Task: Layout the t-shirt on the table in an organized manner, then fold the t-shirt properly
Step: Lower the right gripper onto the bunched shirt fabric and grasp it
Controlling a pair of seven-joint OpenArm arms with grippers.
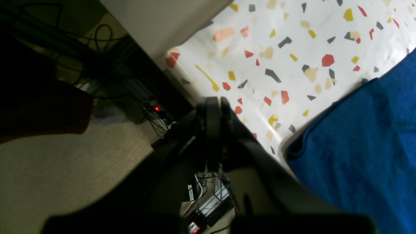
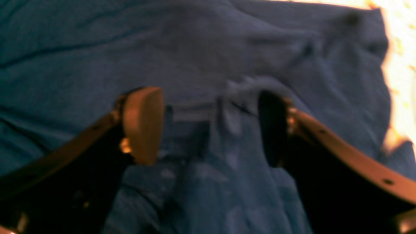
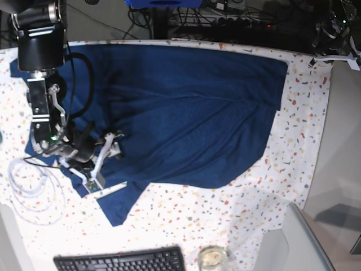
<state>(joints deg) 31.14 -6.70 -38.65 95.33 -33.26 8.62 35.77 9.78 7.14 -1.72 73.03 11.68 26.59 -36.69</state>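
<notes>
the t-shirt [image 3: 186, 113] lies spread but rumpled across the table [image 3: 293, 152]. right gripper [image 2: 208, 126] stands apart over a fabric fold, holding nothing; left gripper [image 1: 213, 130] pressed together, empty, off the table's corner. advise pinching one layer only, then drawing outward to flatten.

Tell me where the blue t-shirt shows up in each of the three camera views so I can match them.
Left wrist: the t-shirt fills the lower right corner, its edge lying on the table.
Right wrist: the t-shirt fills nearly the whole picture, under the open right pincer.
Base: the t-shirt is spread across the middle, from the left edge toward the upper right.
Shared landmark: the speckled table, a bright strip at the right wrist picture's right edge.
</notes>
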